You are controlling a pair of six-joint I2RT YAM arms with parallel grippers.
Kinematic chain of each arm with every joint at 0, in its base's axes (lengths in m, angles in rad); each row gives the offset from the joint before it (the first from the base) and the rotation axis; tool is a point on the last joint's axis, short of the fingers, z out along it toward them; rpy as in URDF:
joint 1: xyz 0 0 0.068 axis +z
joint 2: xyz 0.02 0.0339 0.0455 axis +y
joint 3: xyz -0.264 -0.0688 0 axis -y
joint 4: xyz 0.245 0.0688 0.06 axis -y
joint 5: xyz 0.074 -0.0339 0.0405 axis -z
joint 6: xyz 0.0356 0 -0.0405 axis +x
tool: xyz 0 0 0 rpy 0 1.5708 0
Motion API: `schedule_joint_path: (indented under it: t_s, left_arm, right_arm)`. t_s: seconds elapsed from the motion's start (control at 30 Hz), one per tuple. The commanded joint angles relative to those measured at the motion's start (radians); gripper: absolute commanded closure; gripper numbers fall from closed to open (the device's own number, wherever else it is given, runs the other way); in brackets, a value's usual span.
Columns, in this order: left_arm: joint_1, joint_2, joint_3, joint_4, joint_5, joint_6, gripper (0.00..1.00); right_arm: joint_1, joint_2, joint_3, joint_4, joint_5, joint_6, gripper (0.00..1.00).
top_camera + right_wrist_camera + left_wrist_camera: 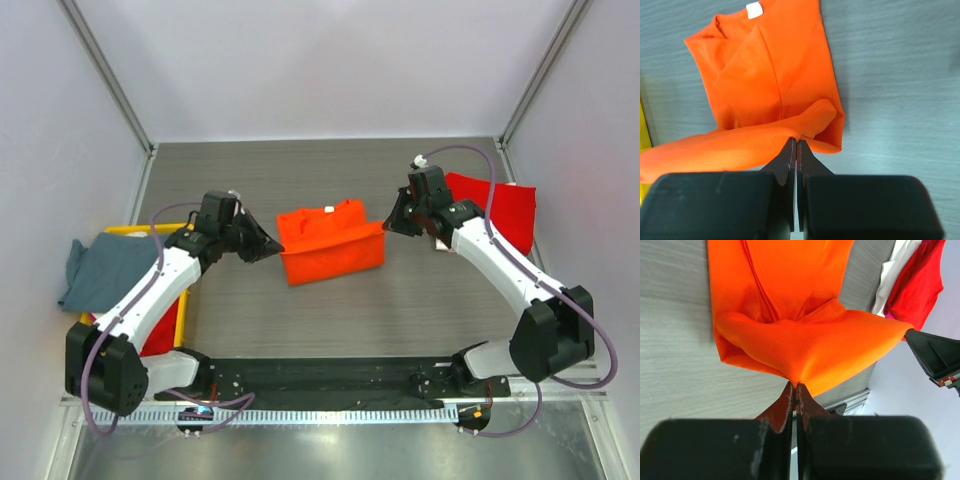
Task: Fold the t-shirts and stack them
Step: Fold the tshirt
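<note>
The bright orange t-shirt (330, 245) lies partly folded in the middle of the table, its near edge raised between both arms. My left gripper (275, 247) is shut on the shirt's left corner, the cloth pinched at the tips (795, 385). On the other side my right gripper (388, 225) is shut on the right corner (796, 140). The collar with its white label (755, 10) points away from the arms. A deep red t-shirt (505, 210) lies at the back right with a white one (892, 275) beside it. A grey-blue t-shirt (105, 270) is draped at the left.
The yellow plastic bin (135, 230) stands at the table's left edge under the grey-blue shirt, with something red (160, 335) inside. White walls close in the table on three sides. The arm bases sit on the black rail (320, 375) in front.
</note>
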Motion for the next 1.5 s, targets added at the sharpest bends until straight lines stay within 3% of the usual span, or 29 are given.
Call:
schedule_joint_path:
  t_s: [0.0, 0.6, 0.83, 0.93, 0.97, 1.0, 1.03, 1.07, 1.1, 1.13, 1.2, 1.23, 1.47]
  left_arm:
    - [0.031, 0.041, 0.079, 0.030, -0.022, 0.042, 1.00]
    - [0.142, 0.421, 0.286, 0.125, 0.013, 0.079, 1.00]
    - [0.213, 0.645, 0.449, 0.162, 0.039, 0.081, 1.00]
    - [0.242, 0.767, 0.548, 0.176, 0.045, 0.078, 1.00]
    - [0.250, 0.804, 0.602, 0.183, 0.045, 0.076, 1.00]
    - [0.258, 0.864, 0.630, 0.196, 0.059, 0.076, 0.85]
    - [0.267, 0.898, 0.660, 0.226, 0.064, 0.082, 0.65]
    - [0.268, 0.922, 0.721, 0.223, 0.042, 0.096, 0.46]
    - [0.270, 0.959, 0.754, 0.211, 0.036, 0.114, 0.20]
    - [0.268, 0.964, 0.774, 0.200, 0.031, 0.133, 0.14]
    - [0.267, 0.938, 0.766, 0.199, 0.015, 0.160, 0.12]
    - [0.265, 0.924, 0.748, 0.209, 0.004, 0.165, 0.13]
    - [0.232, 0.788, 0.466, 0.340, 0.021, 0.162, 0.16]
  right_arm:
    - [-0.043, 0.044, 0.081, 0.049, 0.009, -0.042, 0.99]
    - [-0.130, 0.490, 0.418, 0.153, -0.133, -0.107, 0.99]
    - [-0.144, 0.748, 0.707, 0.174, -0.214, -0.108, 0.96]
    - [-0.149, 0.895, 0.891, 0.176, -0.243, -0.096, 0.74]
    - [-0.149, 0.962, 0.933, 0.178, -0.252, -0.095, 0.50]
    - [-0.152, 0.987, 0.972, 0.187, -0.255, -0.096, 0.43]
    - [-0.153, 1.006, 1.024, 0.188, -0.245, -0.095, 0.36]
    - [-0.155, 1.020, 1.032, 0.191, -0.225, -0.093, 0.22]
    - [-0.156, 1.017, 1.029, 0.207, -0.231, -0.113, 0.22]
    - [-0.159, 1.005, 1.000, 0.214, -0.234, -0.125, 0.22]
    - [-0.161, 0.927, 0.922, 0.275, -0.235, -0.160, 0.22]
    - [-0.161, 0.894, 0.788, 0.321, -0.266, -0.167, 0.22]
    - [-0.161, 0.762, 0.432, 0.487, -0.448, -0.108, 0.32]
